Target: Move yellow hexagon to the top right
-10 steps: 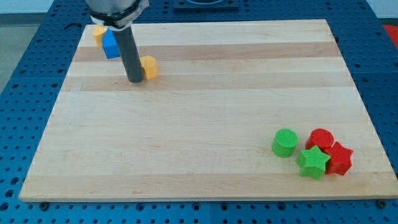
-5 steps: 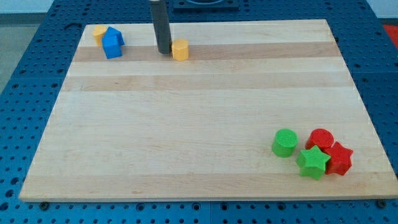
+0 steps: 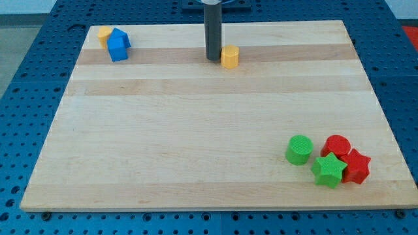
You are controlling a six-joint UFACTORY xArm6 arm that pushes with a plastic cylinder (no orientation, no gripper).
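Bright, even light from overhead; the pale wooden table (image 3: 209, 130) shows no glare. Shadows are short and soft, hugging the green cylinder (image 3: 299, 149) and red blocks. Focus is sharp throughout, edges undistorted.

My tip (image 3: 213, 59) left of hexagon (image 3: 229, 57)

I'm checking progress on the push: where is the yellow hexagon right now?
The yellow hexagon sits near the board's top edge, slightly right of centre in the camera view, with my tip right beside it on its left.
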